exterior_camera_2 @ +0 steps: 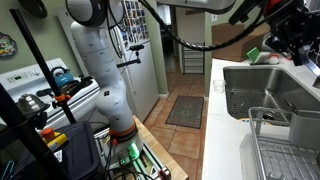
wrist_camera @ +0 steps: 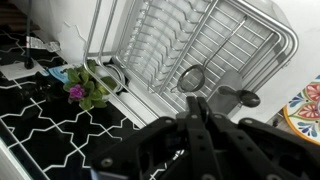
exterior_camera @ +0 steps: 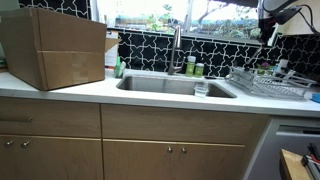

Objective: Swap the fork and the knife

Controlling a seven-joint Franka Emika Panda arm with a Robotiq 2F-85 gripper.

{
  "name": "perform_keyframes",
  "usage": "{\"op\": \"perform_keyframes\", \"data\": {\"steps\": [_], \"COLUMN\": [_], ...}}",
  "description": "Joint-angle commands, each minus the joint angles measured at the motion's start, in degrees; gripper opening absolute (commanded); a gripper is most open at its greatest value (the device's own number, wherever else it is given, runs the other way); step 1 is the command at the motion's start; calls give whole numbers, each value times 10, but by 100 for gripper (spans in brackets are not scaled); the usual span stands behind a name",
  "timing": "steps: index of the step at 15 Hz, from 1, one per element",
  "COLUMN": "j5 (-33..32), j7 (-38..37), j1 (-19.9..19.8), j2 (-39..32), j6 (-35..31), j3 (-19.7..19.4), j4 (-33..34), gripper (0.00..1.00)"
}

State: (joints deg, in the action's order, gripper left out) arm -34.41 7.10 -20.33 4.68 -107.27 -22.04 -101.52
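Note:
I cannot make out a fork or a knife in any view. My gripper [wrist_camera: 193, 104] is nearly shut, most likely on something thin, with nothing clearly visible between its fingertips. It hangs high above the metal dish rack [wrist_camera: 215, 45], which it looks down on in the wrist view. A round strainer-like utensil [wrist_camera: 192, 77] and a dark round-headed utensil [wrist_camera: 243, 97] lie in the rack. The gripper shows high above the rack's end of the counter in both exterior views [exterior_camera: 272, 30] [exterior_camera_2: 285, 42]. The rack also shows in both exterior views [exterior_camera: 268, 85] [exterior_camera_2: 285, 150].
A steel sink [exterior_camera: 170, 86] [exterior_camera_2: 262, 95] with a faucet [exterior_camera: 177, 48] sits mid-counter. A large cardboard box [exterior_camera: 55, 45] stands on the counter's far side from the rack. A small purple-flowered plant [wrist_camera: 82, 88] sits by the tiled black backsplash [wrist_camera: 45, 120]. A patterned plate [wrist_camera: 305, 105] lies beside the rack.

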Motion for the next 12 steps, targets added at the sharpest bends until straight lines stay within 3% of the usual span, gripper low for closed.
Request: {"op": "perform_keyframes", "data": {"steps": [1, 12], "j5": [70, 215], "j7": [50, 140], "j1": [-5, -52], "j2": [-28, -120], "j6": [-4, 59], "j3": [-8, -27], "j4": [36, 143], "gripper": [1, 1]}}
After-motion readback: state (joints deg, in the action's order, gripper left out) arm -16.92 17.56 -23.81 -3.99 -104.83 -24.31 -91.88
